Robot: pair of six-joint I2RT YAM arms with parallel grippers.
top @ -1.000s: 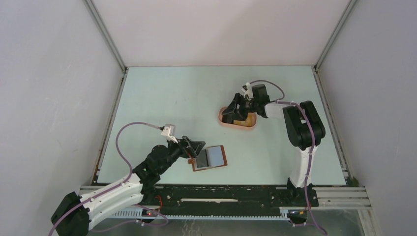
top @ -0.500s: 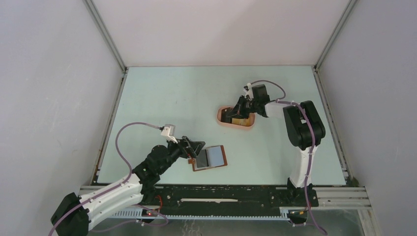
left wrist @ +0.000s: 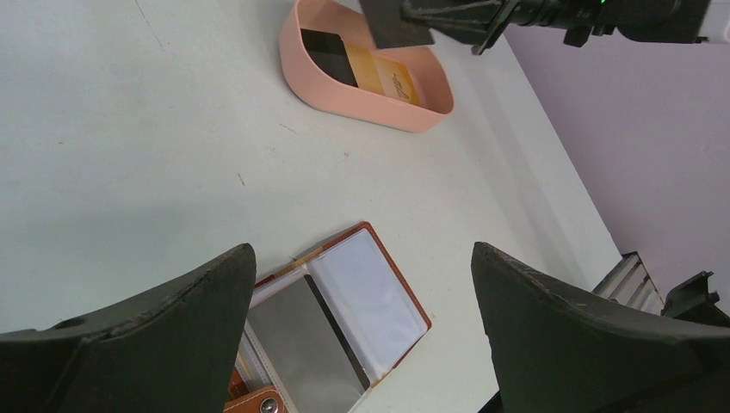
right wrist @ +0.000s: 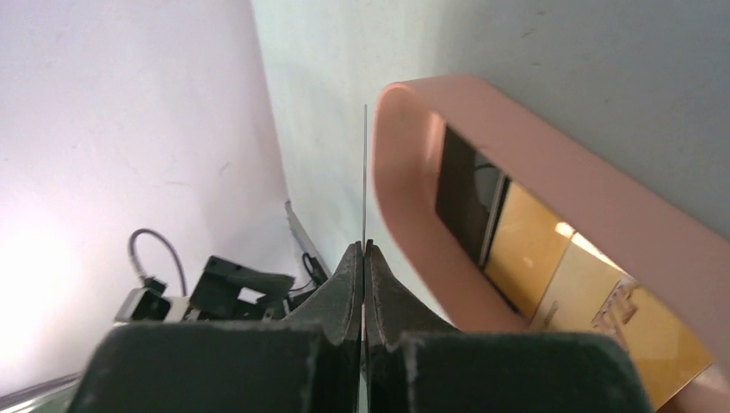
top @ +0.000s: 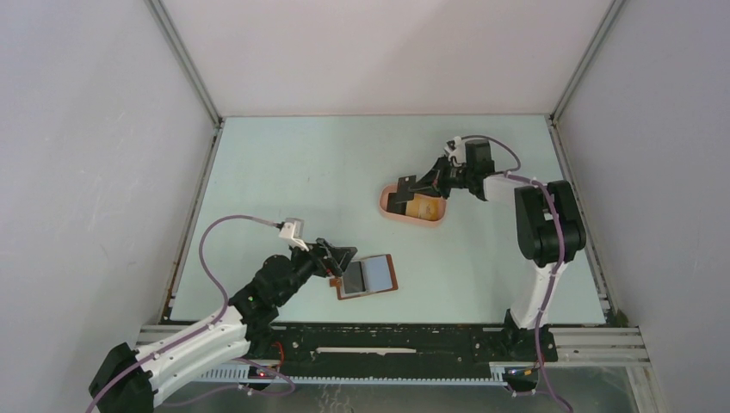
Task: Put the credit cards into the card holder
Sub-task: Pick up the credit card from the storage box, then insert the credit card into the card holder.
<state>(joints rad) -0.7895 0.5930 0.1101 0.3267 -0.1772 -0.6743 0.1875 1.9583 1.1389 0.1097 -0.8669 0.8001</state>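
The card holder [top: 368, 276] lies open on the table, reddish-brown with clear pockets [left wrist: 366, 292]. My left gripper [top: 340, 258] hovers open just over its left side, fingers wide apart [left wrist: 361, 251]. My right gripper [top: 419, 183] is shut on a black credit card [top: 400, 191], held just above the left end of the pink tray [top: 413, 217]. That card shows edge-on as a thin line [right wrist: 365, 172] rising from the shut jaws [right wrist: 364, 248]. A tan-yellow card [left wrist: 387, 73] and another black card [left wrist: 327, 53] lie inside the tray.
The pink oval tray [left wrist: 361, 103] stands mid-table, right of centre. White walls with metal rails [top: 194, 224] enclose the table on three sides. The arm bases' black rail [top: 387, 340] runs along the near edge.
The right gripper closed on the black card and raised it out of the tray, its wrist swinging right and back. The left arm barely moved.
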